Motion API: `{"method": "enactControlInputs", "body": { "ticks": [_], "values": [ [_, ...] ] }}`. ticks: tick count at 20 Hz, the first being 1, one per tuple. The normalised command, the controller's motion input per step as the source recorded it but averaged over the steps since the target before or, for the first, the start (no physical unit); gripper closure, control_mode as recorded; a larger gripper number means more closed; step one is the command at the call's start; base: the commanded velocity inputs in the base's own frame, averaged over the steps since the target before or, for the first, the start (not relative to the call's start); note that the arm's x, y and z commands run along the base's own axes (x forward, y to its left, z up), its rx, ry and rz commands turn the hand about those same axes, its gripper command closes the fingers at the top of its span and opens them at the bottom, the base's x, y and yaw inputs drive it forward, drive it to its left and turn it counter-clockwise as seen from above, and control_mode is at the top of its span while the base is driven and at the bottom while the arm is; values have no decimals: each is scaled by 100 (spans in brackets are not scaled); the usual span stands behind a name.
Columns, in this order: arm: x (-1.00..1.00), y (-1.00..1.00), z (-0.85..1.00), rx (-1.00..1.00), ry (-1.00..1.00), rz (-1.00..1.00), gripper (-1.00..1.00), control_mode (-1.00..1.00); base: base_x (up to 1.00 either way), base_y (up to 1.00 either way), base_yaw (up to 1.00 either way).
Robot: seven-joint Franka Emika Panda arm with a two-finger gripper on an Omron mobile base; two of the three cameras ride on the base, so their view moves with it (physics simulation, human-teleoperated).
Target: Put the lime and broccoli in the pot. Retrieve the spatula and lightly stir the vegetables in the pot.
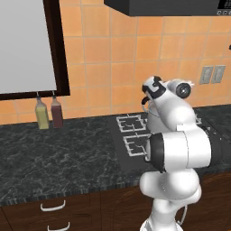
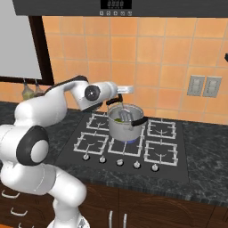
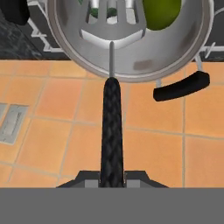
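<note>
While the pot (image 2: 126,126) stands on the stove (image 2: 169,147) at the middle rear burner, the pincer (image 3: 112,177) is closed on the black handle of the spatula (image 3: 112,131), the two fingertips pressed against either side of it. In the hand view the handle runs from 6 o'clock straight up toward 12, narrowing to a thin metal neck and ending in the slotted silvery head, which is inside the pot. The lime (image 3: 161,13) lies in the pot at about 3 o'clock from the spatula head, just beside it; dark green bits show through the slots, too hidden to name. One black pot handle (image 3: 181,87) sticks out at 3 o'clock from the spatula shaft.

From the right base view the arm reaches across from 9 o'clock, its hand level above the pot, with the spatula head slanting down over the rim. Two bottles (image 1: 48,113) stand against the tiled wall at 9 o'clock on the dark stone surface (image 1: 54,153), well apart from the stove.
</note>
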Motion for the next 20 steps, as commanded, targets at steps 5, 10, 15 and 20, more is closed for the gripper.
{"method": "enactControlInputs", "body": {
  "ticks": [5,10,15,20],
  "values": [
    [0,0,-10,13,0,0,100,-100,0,0,0],
    [0,0,-36,12,0,0,100,-100,0,0,0],
    [0,0,-29,4,0,0,100,-100,0,0,0],
    [1,0,-11,-1,4,0,100,-100,0,0,0]
  ]
}}
